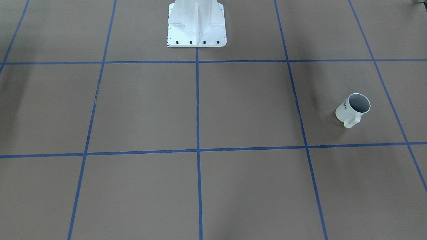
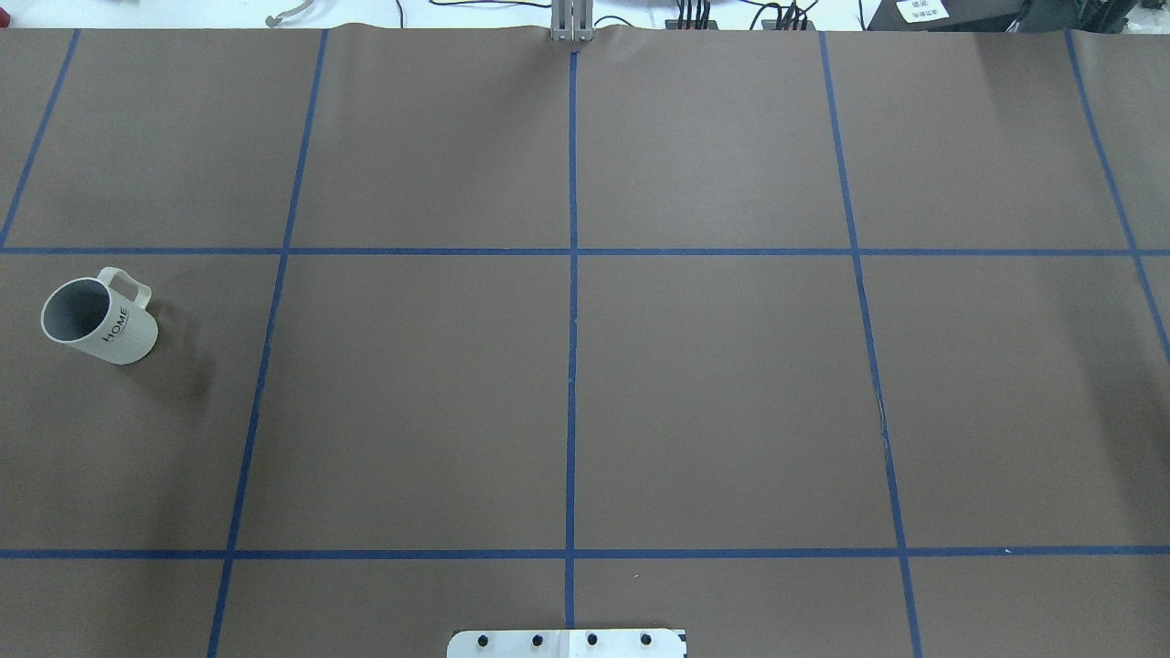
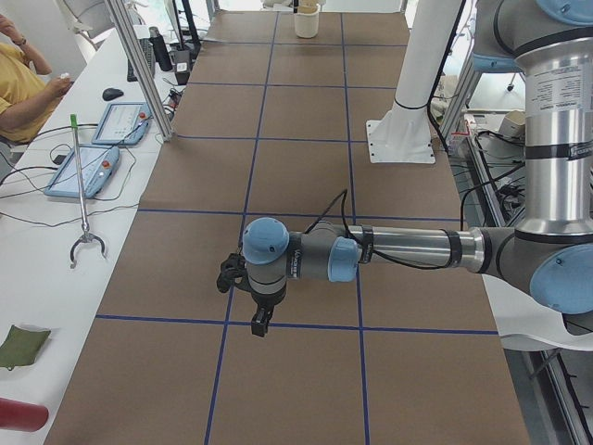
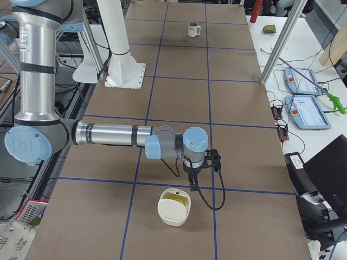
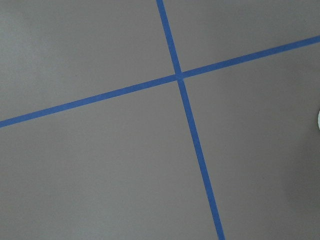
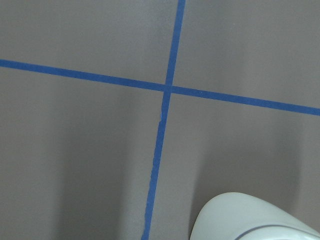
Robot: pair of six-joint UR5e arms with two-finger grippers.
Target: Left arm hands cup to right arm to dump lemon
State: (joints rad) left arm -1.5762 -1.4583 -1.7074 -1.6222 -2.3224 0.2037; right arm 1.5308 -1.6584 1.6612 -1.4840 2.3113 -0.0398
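Cup (image 2: 99, 315) stands upright on the table (image 2: 713, 393), far out on my left side. Its handle is turned to the far edge and its inside is grey. My left gripper (image 3: 262, 323) hangs pointing down near a tape crossing (image 5: 178, 76); jaw state: cannot tell. My right gripper (image 4: 193, 185) hangs just beside a cream bowl (image 4: 173, 208) on the right; jaw state: cannot tell either.

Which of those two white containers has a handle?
The cup marked HOME, on the robot's left side; the rounded bowl by the right gripper has none.
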